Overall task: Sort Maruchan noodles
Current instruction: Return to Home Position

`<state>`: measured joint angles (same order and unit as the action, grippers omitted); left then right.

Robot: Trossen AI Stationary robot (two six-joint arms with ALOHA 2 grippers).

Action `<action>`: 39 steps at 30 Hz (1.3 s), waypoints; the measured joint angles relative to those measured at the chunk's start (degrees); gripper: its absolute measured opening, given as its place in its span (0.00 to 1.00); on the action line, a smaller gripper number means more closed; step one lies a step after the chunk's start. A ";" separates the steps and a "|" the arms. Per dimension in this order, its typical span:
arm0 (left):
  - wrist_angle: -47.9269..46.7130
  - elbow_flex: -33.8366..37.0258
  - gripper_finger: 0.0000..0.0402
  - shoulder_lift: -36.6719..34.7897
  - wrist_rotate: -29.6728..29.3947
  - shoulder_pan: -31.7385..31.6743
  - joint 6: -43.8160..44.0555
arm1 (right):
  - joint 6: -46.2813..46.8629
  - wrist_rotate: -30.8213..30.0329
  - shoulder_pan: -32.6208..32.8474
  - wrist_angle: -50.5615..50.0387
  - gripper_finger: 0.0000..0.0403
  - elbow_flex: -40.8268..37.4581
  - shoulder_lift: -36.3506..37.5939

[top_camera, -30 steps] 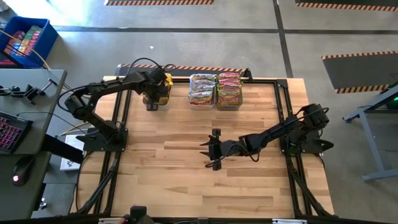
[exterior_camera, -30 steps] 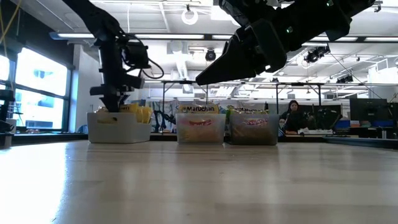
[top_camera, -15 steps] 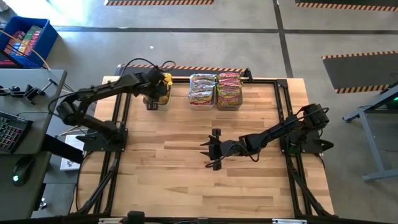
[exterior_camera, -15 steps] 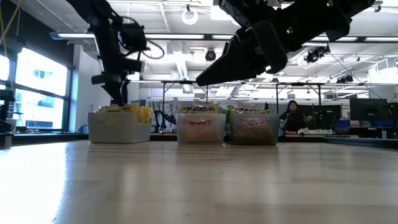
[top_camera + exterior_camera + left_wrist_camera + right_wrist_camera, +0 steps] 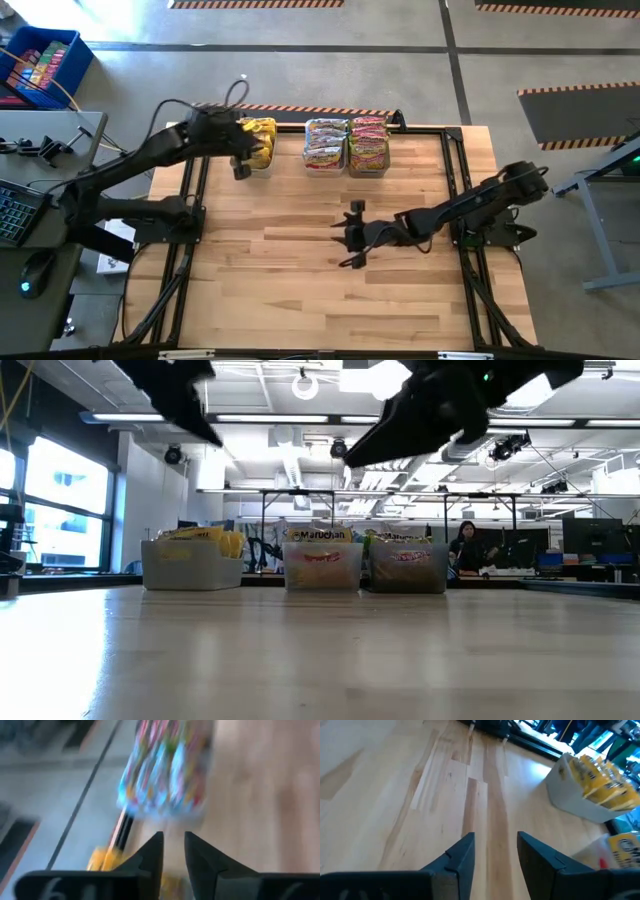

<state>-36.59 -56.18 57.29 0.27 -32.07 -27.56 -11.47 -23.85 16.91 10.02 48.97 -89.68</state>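
Left claw [image 5: 240, 168] raised off bin [image 5: 190, 568], right claw [image 5: 343, 240] hovering

Three bins are sitting in a row across the middle of the low view: one gray bin [image 5: 192, 572], one clear bin [image 5: 322, 575], one dark bin [image 5: 408, 578]. Two grippers are hanging above the table – the left gripper [image 5: 240, 170] and the right gripper [image 5: 340, 238]. One person [image 5: 467, 545] is showing at right. The noodle packets [image 5: 325, 150] are crowding too tightly to count.
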 joint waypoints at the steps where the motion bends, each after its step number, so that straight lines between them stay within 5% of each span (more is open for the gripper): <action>1: 1.67 0.44 0.16 -1.38 2.47 0.36 0.79 | -0.70 0.00 0.00 -1.16 0.32 -0.06 1.25; 10: 21.41 13.37 0.01 -13.39 5.08 4.62 3.37 | -4.01 0.24 -4.27 5.44 0.28 -12.22 12.82; 21: 30.70 26.86 0.00 -24.31 7.59 9.67 13.99 | 0.12 2.05 -6.73 12.54 0.01 -29.24 31.60; 39: 40.95 41.80 0.00 -37.87 1.22 19.85 19.50 | 0.52 -8.29 -1.19 14.69 0.01 -46.76 56.69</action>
<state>4.35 -14.38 19.43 1.49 -12.22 -8.05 -10.95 -32.14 15.71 24.71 2.21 -32.99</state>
